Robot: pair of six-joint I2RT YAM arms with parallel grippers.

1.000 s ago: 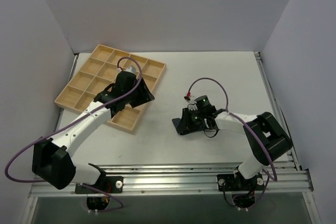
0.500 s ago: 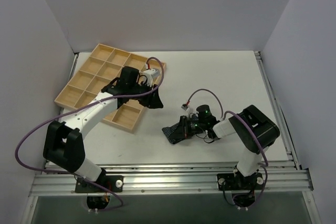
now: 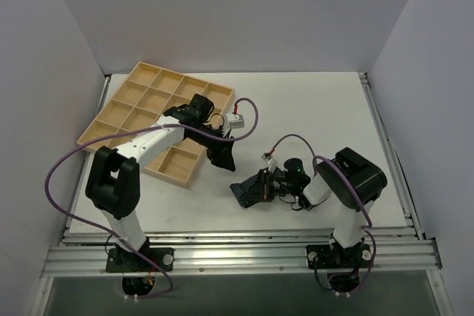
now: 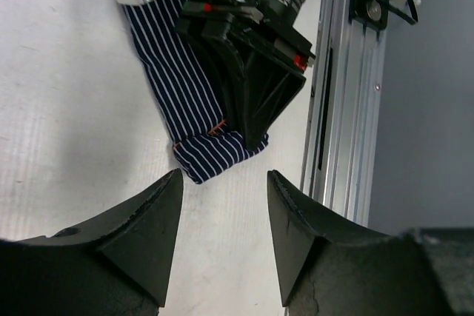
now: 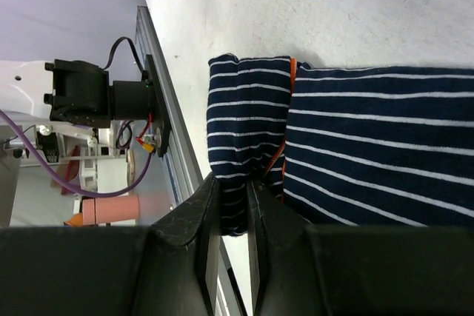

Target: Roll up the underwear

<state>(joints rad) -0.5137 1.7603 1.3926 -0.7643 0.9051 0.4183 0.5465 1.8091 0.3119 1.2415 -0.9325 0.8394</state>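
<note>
The underwear [image 3: 241,192] is a navy cloth with thin white stripes, lying in a long strip on the white table in front of centre. My right gripper [image 3: 261,184] is low over it and shut on a folded end of the cloth. The right wrist view shows its fingers [image 5: 211,205] pinching the fold [image 5: 248,120] beside the orange-red waistband edge [image 5: 292,79]. My left gripper [image 3: 224,158] is open and empty, hovering just up and left of the underwear. In the left wrist view the underwear [image 4: 174,79] lies ahead of the open fingers [image 4: 148,227], partly under the right gripper [image 4: 255,79].
A wooden tray [image 3: 111,116] with several compartments lies at the back left, partly under the left arm. The aluminium rail [image 3: 244,246] runs along the near table edge, close to the underwear; it also shows in the left wrist view [image 4: 348,109].
My left arm has swung from over the tray to the right and nearer, beside the underwear. My right gripper has moved left and nearer, drawing the underwear with it.
</note>
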